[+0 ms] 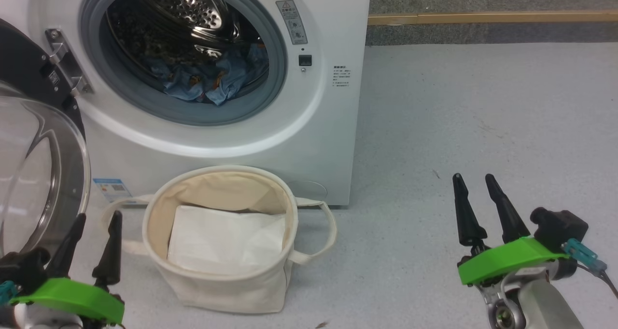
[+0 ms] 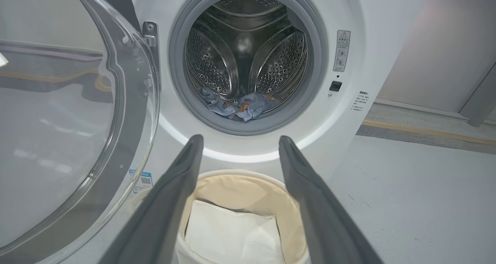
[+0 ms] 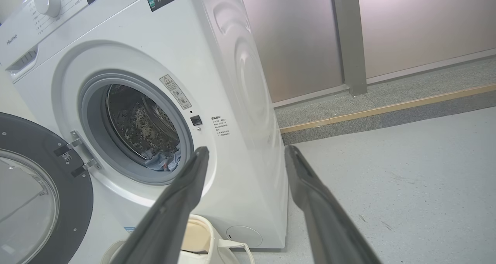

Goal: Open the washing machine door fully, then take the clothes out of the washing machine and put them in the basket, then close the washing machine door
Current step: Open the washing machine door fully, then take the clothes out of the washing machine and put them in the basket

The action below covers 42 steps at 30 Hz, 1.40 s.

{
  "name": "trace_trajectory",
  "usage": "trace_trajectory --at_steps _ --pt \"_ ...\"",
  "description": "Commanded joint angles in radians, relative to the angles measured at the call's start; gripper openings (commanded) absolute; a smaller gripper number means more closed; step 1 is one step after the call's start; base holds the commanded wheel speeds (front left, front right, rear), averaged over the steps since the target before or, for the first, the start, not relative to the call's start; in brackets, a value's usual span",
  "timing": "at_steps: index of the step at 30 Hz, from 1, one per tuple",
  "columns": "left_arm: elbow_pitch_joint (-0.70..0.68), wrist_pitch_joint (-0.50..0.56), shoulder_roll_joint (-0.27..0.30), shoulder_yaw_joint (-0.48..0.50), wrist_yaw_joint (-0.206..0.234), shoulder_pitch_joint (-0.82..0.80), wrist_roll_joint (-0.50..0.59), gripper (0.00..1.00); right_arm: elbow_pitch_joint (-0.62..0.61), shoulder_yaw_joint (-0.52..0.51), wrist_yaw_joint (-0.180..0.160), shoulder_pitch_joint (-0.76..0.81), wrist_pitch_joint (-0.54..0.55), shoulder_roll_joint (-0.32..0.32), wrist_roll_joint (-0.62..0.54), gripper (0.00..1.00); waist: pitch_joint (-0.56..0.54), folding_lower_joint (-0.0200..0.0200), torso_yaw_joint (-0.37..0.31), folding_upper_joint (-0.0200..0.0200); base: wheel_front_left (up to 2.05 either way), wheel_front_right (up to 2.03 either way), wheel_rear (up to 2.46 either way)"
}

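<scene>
- Blue thin cloth with small orange-brown prints: the clothes [image 1: 207,80] lie crumpled low at the front of the drum [image 2: 248,50], just behind the grey seal [image 1: 279,73]. They look light and limp, likely to drape and trail when lifted.
- Door [image 1: 38,174] stands wide open on its left hinge, so the first step looks done.
- Basket [image 1: 227,290] sits on the floor just before the washer [image 1: 318,140], under the opening. It holds a folded white sheet [image 1: 227,239] and no blue cloth.
- Left gripper [image 1: 98,216] is low between door and basket, jaws spread, empty.
- Right gripper [image 1: 473,177] is well off to the right over bare floor, jaws spread, empty.
- Left to do: reach in, lift the clothes, drop them in the basket, shut the door.
</scene>
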Motion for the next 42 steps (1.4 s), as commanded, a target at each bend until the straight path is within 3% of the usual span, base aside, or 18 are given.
trace_trajectory --at_steps 1,18,33,40,42 --pt "-0.031 -0.013 0.048 0.038 -0.002 -0.064 -0.003 1.00 -0.039 0.017 0.000 -0.020 -0.012 0.001 -0.007 1.00 0.001 0.0000 0.000 -0.0001 0.00 0.00 0.00" --pt "-0.040 -0.029 0.084 -0.021 -0.006 -0.076 -0.027 1.00 -0.036 0.020 0.000 -0.018 -0.012 0.007 -0.002 1.00 0.006 0.0000 0.002 -0.0001 0.11 -0.13 0.03" --pt "-0.041 -0.028 0.090 -0.030 -0.005 -0.086 -0.065 1.00 -0.032 0.018 0.000 -0.011 -0.012 0.008 0.003 1.00 0.013 0.0000 0.006 -0.0001 1.73 -1.60 -0.13" --pt "-0.016 -0.048 0.073 -0.018 0.060 -0.107 -0.038 1.00 -0.031 0.024 0.000 -0.014 -0.012 0.007 0.006 1.00 0.019 0.0000 0.011 -0.0001 1.60 -1.61 0.01" --pt "-0.008 -0.050 0.068 -0.027 0.061 -0.110 -0.031 1.00 -0.031 0.026 0.000 -0.014 -0.012 0.006 0.006 1.00 0.022 0.0000 0.012 -0.0001 0.99 -0.99 0.00"
